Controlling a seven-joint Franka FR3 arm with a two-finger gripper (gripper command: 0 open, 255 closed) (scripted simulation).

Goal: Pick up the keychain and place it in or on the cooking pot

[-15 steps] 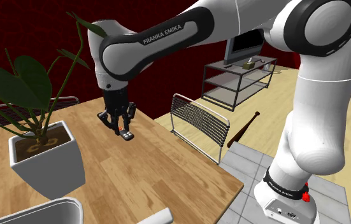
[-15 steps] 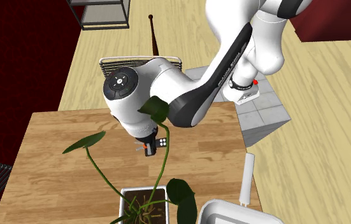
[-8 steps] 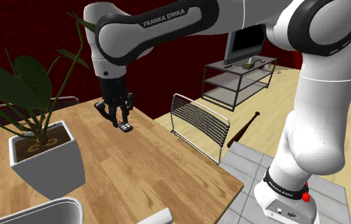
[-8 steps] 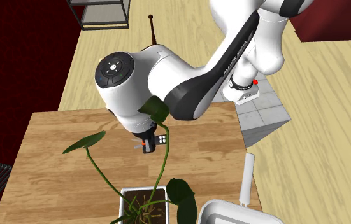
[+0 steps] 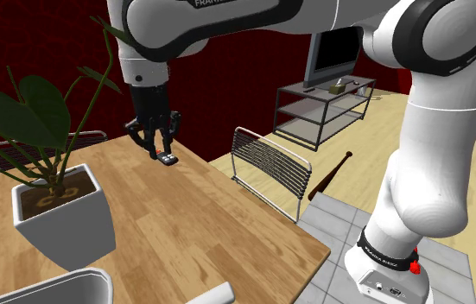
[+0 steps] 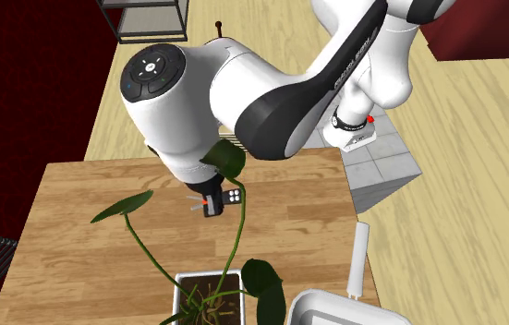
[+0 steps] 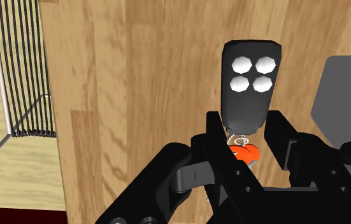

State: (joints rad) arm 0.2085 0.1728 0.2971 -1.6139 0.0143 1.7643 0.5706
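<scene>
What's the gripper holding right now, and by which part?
The keychain, clasped by the gripper at its ring end; the buttoned end sticks out.

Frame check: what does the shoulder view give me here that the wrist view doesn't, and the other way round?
The shoulder view adds the wider scene: the potted plant, the rim of the white cooking pot, the bat near the chair, and the TV.

The wrist view adds close detail: four white buttons on the black keychain, with a ring and an orange tag at its gripped end.

Both show the pincer shut on the keychain above the wooden table, with the wire chair beside the table.
</scene>
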